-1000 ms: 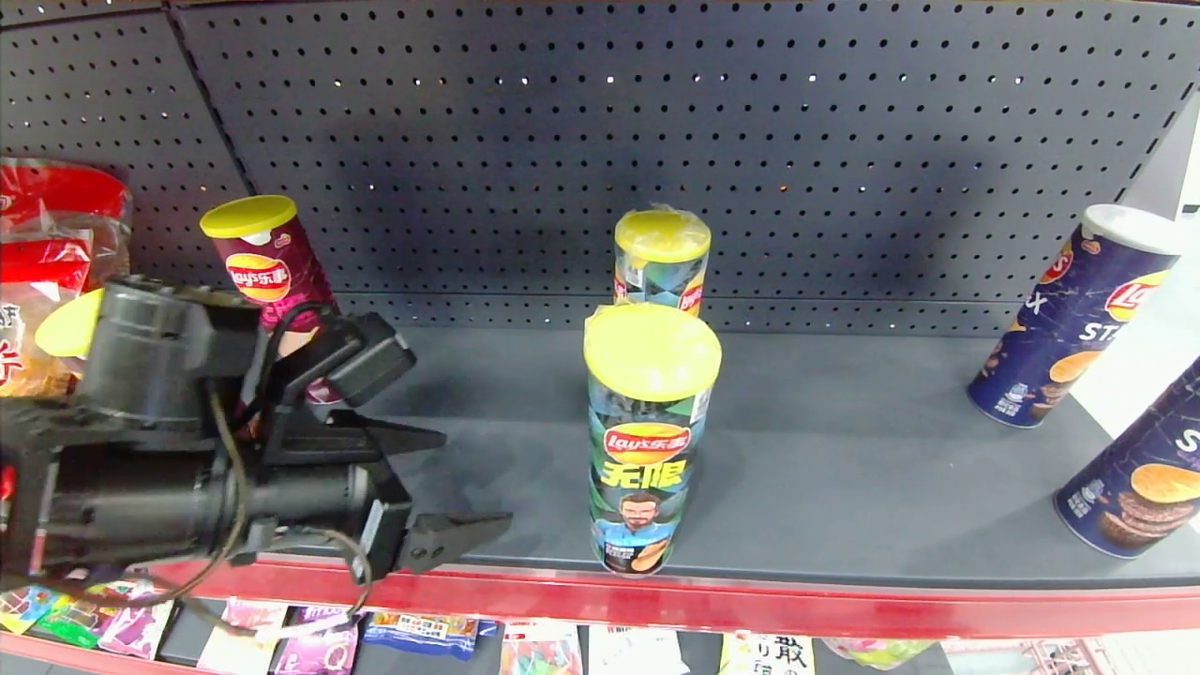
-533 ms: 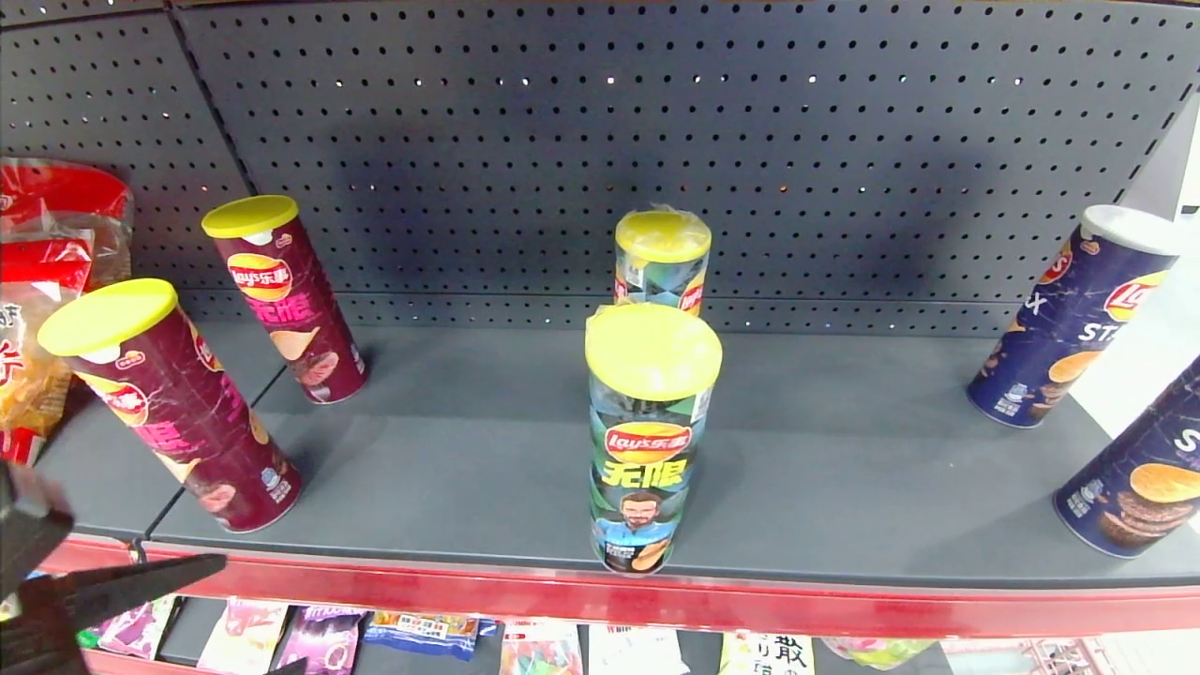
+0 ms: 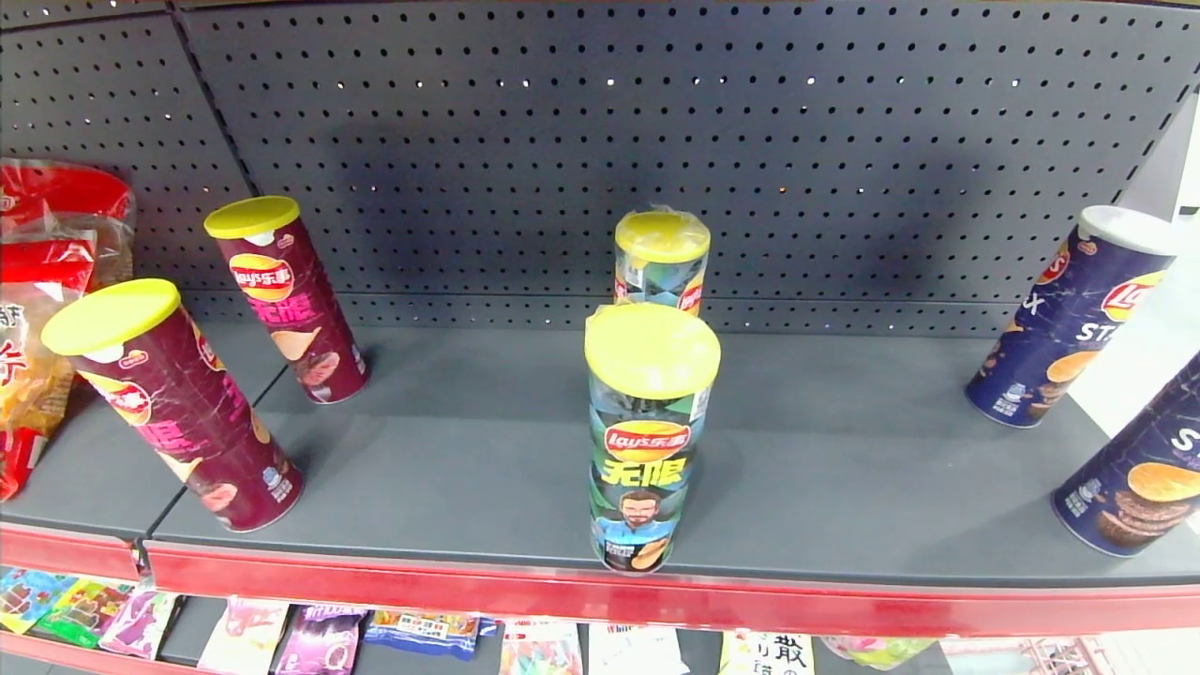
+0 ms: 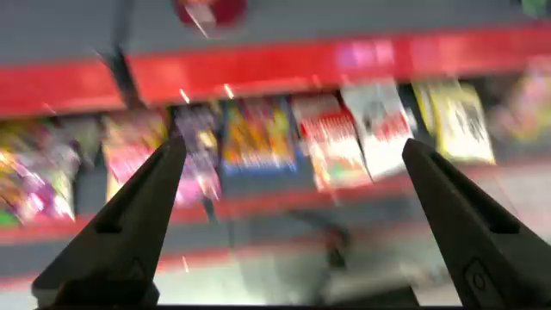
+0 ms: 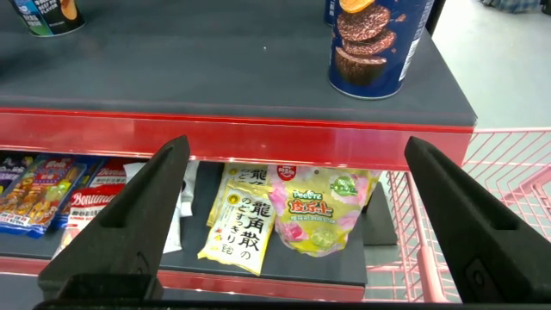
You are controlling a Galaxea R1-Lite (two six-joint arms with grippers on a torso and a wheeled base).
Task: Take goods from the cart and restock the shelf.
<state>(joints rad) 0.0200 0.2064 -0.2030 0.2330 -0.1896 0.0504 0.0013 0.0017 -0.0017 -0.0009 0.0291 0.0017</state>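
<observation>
Two maroon chip cans stand on the grey shelf (image 3: 844, 469), one at the front left (image 3: 169, 403) and one behind it (image 3: 286, 300). Two green cans stand in the middle, front (image 3: 647, 441) and back (image 3: 661, 258). Two blue cans (image 3: 1069, 319) (image 3: 1134, 469) lean at the right. My left gripper (image 4: 293, 215) is open and holds nothing, facing the lower shelf's snack bags (image 4: 258, 138). Below the shelf's red front edge (image 5: 241, 133), my right gripper (image 5: 297, 224) is open and holds nothing, with a blue can (image 5: 379, 47) above it.
A red wire cart (image 5: 516, 159) shows to the side of the shelf in the right wrist view. Snack bags (image 5: 301, 211) lie on the lower shelf. Red bagged goods (image 3: 47, 262) sit at the shelf's far left. Free shelf room lies between the can groups.
My left arm has drawn back off the shelf, down and to the left, out of the head view. The front maroon can it hid now stands uncovered.
</observation>
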